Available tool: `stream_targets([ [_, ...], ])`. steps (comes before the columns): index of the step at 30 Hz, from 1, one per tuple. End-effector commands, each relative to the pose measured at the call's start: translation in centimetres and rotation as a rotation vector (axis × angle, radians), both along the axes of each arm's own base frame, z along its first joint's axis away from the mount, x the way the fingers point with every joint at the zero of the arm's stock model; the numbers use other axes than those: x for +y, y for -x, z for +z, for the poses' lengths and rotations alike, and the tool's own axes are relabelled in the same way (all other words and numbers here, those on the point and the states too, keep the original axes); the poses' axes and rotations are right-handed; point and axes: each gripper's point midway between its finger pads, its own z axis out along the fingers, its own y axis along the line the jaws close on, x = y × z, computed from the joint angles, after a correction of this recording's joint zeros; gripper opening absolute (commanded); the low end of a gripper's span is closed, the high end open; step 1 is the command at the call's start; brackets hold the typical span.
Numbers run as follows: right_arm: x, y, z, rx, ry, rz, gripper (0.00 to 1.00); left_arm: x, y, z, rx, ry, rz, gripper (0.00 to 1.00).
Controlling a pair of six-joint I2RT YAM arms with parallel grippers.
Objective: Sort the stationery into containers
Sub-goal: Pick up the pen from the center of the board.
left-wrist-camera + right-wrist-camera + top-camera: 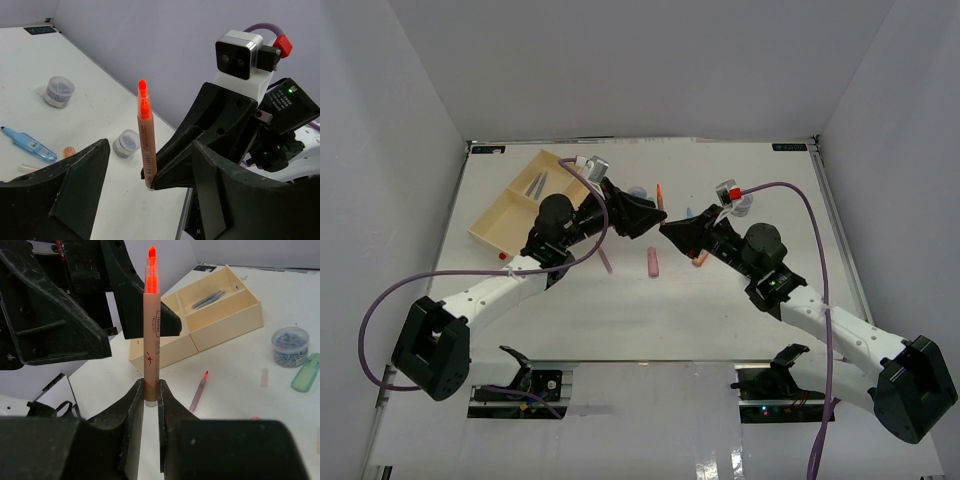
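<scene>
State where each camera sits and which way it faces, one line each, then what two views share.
Top external: above and behind the arms, looking down on the table; both arms show, bases nearest, tray far left.
Left wrist: on the left wrist, facing the right gripper between its own left fingers, open.
Right wrist: on the right wrist, facing the tray and left gripper over its own right fingers, shut on the orange marker.
Shared: both wrist views show that upright orange marker.
</scene>
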Motion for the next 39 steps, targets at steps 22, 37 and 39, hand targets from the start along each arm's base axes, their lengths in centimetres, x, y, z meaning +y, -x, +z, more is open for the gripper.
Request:
stream_targets([
  [22, 1.3, 1.2, 3.8, -0.078, -0.123, 0.086, 0.08, -2.1, 0.8, 1.3, -0.049, 0.061, -0.062, 0.42],
  [37, 1.3, 1.1, 2.2, -0.039, -0.09, 0.083, 0.32, -2.0, 1.2, 1.5, -0.08, 0.047, -0.062, 0.04],
  [39, 1.0, 1.1, 1.0, -0.01, -0.061, 0.068, 0.45, -1.9, 1.2, 1.2, -0.075, 0.028, -0.058, 0.01],
])
